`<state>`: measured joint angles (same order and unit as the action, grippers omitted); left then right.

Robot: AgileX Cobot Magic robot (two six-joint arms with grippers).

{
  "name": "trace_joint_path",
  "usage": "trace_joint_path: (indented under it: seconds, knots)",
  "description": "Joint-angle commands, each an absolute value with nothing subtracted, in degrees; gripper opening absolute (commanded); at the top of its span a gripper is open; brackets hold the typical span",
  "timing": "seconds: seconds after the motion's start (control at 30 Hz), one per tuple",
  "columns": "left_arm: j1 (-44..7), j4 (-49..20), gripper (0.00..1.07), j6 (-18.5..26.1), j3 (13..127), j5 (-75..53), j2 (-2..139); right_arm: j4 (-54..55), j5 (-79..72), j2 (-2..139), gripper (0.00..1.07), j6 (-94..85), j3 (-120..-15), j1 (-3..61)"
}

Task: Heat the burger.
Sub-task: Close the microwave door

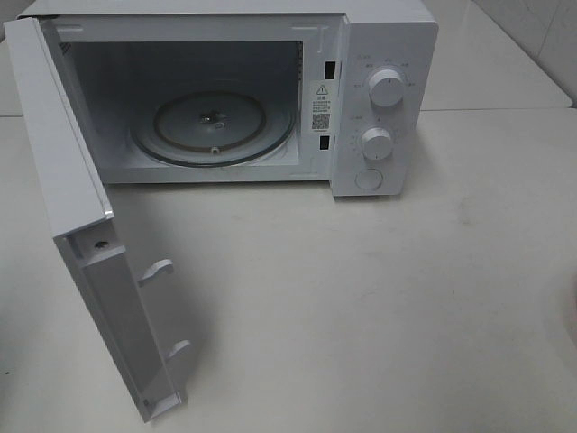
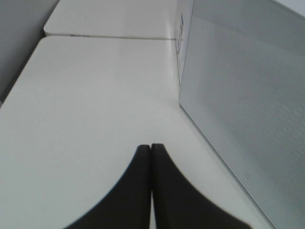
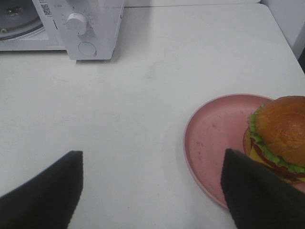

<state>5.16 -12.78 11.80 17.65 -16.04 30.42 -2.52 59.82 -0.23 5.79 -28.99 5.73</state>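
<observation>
Microwave (image 1: 225,99) is standing open; left gripper (image 2: 151,148) is sitting pinched empty, right gripper (image 3: 152,191) gaping wide, needing the burger (image 3: 281,136) at its two o'clock

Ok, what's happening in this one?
The microwave stands with its door swung wide open and only the glass turntable inside. The burger sits on a pink plate on the table, not yet held. The right gripper hangs open beside it; the left gripper is shut and empty, next to the door.
</observation>
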Motion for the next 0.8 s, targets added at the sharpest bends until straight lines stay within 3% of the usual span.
trace_joint_path:
  seconds: [0.03,0.17,0.37,0.43,0.53,0.6,0.8]
  knots:
    - [5.4,-13.6,0.0,13.6,14.3,-3.8,33.1,-2.7,59.5,-1.8,0.76,5.4,-29.1,5.3]
    - [5.4,-13.4,0.0,14.6,10.0,10.9,37.6,-2.7,59.5,-1.8,0.76,5.4,-29.1,5.3]
    - [5.4,-9.8,0.0,13.7,8.4,21.0,43.8,-2.7,59.5,-1.8,0.76,5.4,-29.1,5.3]
    - [5.4,-4.1,0.0,11.0,8.4,23.9,48.1,-2.7,59.5,-1.8,0.76,5.4,-29.1,5.3]
    - [5.1,-1.0,0.0,8.0,8.5,26.6,51.0,-2.7,59.5,-1.8,0.76,5.4,-29.1,5.3]
    - [3.8,1.1,0.0,3.2,8.6,30.5,54.9,-2.7,59.5,-1.8,0.76,5.4,-29.1,5.3]
    - [-0.4,6.4,0.0,2.3,10.7,32.4,61.3,-2.7,59.5,-1.8,0.76,5.4,-29.1,5.3]
